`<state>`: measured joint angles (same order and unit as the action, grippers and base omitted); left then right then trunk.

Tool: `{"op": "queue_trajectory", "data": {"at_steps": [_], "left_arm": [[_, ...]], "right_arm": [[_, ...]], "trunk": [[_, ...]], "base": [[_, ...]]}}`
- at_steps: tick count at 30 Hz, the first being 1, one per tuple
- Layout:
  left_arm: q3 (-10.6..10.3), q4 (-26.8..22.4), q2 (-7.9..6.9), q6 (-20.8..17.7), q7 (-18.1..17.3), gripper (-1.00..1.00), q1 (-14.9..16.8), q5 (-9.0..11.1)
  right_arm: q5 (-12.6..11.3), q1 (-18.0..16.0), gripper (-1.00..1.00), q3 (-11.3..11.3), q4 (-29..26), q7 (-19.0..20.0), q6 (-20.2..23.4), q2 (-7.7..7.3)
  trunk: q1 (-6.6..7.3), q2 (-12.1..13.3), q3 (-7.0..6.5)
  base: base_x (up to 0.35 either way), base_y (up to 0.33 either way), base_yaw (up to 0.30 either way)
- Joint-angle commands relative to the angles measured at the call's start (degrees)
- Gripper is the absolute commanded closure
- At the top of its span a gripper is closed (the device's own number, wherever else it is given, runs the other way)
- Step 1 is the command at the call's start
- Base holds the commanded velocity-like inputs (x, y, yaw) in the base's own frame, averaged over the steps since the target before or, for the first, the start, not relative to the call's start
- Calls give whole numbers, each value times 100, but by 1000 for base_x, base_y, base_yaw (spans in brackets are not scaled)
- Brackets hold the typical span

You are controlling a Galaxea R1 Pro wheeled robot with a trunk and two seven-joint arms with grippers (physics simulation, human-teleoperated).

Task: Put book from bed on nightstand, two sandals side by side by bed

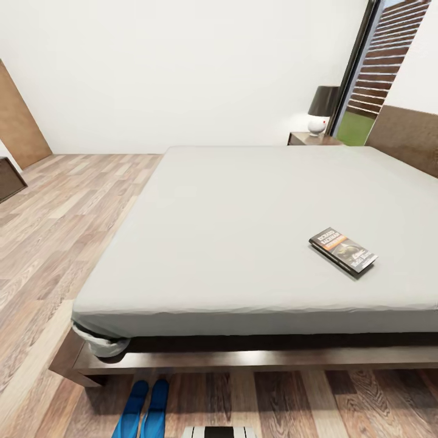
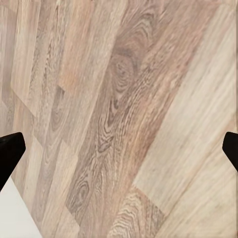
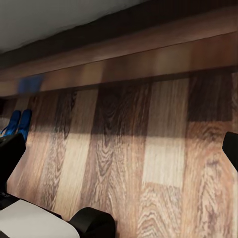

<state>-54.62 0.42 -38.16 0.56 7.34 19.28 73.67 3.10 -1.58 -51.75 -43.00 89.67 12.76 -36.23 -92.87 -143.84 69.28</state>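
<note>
- Head view: the bed (image 1: pixel 243 243) filled most of the scene, its grey mattress bare except for the book (image 1: pixel 343 250), which lay flat toward 4 o'clock on the mattress, near the side edge closest to the robot and probably within an arm's reach from there.
- The two sandals (image 1: pixel 146 410) lay on the floor (image 1: pixel 61 219) at about 7 o'clock, side by side and touching or nearly so, just beside the bed frame; that half of the task looked done already.
- A nightstand (image 1: pixel 313 139) stood at 1 o'clock, past the far side of the bed, with a lamp (image 1: pixel 322 109) on top; it sat well apart from the book, so the book would need carrying round.
- Left wrist view: the left gripper (image 2: pixel 119 153) pointed down at pale floorboards with its two dark fingertips at the frame edges, spread wide and holding nothing.
- Right wrist view: the right gripper (image 3: pixel 119 153) was likewise spread wide and empty, aimed at darker floorboards along the bed's wooden frame; the sandals (image 3: pixel 17 124) showed as a blue pair beside that frame.
</note>
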Motion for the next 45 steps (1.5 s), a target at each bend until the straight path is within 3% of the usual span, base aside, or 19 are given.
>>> {"op": "queue_trajectory", "data": {"at_steps": [1, 25, 33, 41, 45], "left_arm": [[-48, 2, 1, 6, 10, -100, 1, 42], [-62, 2, 3, 5, -7, -100, -2, 33], [-65, 2, 9, 6, -12, -100, -9, 27], [-66, 2, 10, 12, -26, -100, -61, 31], [-66, 2, 10, 11, -28, -100, -71, 32]], "right_arm": [[33, -8, -100, -19, -3, 33, 60, 2], [33, -8, -100, -27, -2, 33, 60, 2], [33, -7, -100, -31, -1, 33, 60, 2], [33, -5, -100, -35, -1, 33, 55, 6], [33, -6, -100, -36, -1, 33, 53, 8]], "trunk": [[4, 0, -19], [65, 32, -551], [65, 32, -551], [86, 43, -728], [86, 43, -728]], "base": [[0, 0, 0], [0, 0, 0], [0, 0, 0], [0, 0, 0], [0, 0, 0]]}}
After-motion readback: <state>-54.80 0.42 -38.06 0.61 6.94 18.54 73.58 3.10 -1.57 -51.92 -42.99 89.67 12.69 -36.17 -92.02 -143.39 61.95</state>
